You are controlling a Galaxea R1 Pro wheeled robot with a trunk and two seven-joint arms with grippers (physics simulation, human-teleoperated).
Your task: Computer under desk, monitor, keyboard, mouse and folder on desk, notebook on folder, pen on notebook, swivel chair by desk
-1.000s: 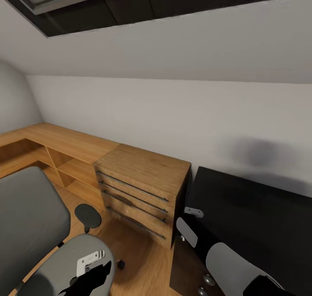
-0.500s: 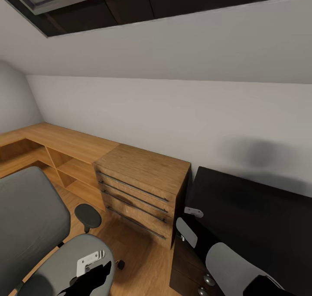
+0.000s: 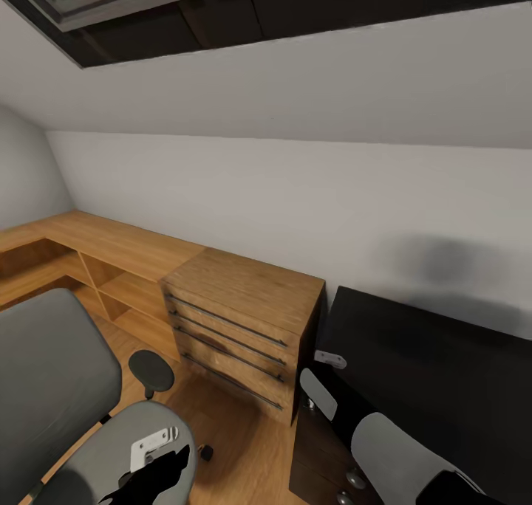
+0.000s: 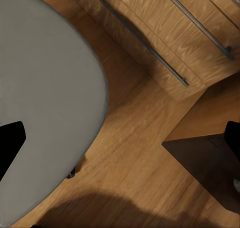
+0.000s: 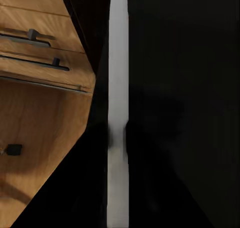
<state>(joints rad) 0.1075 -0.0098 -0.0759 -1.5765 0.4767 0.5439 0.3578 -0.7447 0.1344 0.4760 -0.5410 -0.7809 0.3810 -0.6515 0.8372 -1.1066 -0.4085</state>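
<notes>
Head view tilted slightly up since a second ago; swivel chair (image 3: 52, 379) at my left, black tabletop (image 3: 436, 372) at right, both unmoved; task items unseen; my tools' state: cannot tell

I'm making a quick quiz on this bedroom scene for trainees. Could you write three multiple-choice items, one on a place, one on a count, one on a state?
1. What stands right beside the black desk in the head view?
A. a wooden dresser
B. a bed
C. a fridge

2. How many bar handles show on the dresser front?
A. one
B. four
C. seven

3. In what state are the dresser drawers?
A. all shut
B. one pulled out
C. removed

Answers:
1 A, the dresser's side meets the desk's end.
2 B, four dark bars run across its front.
3 A, the drawer fronts lie flush.
</notes>
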